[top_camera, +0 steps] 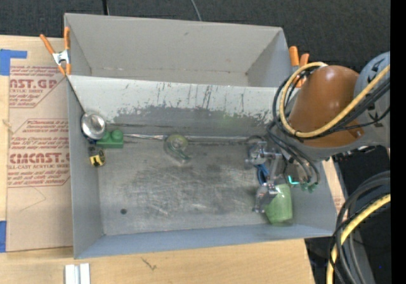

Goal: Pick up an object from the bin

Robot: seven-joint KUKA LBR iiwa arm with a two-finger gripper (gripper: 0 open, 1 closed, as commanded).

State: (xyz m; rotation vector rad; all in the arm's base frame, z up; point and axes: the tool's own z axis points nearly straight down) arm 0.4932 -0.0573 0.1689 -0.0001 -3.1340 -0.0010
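Observation:
My gripper (265,193) is low at the bin's right side, near the front right corner. A pale green rounded object (280,207) lies right against its fingertips, at the front right corner of the bin floor. I cannot see whether that object sits between the fingers or just beside them.
A clear, glassy object (177,144) lies at the middle of the back wall's foot. At the left end of that wall lie a shiny silver round thing (92,125), a green block (113,139) and a small yellow and black piece (96,160).

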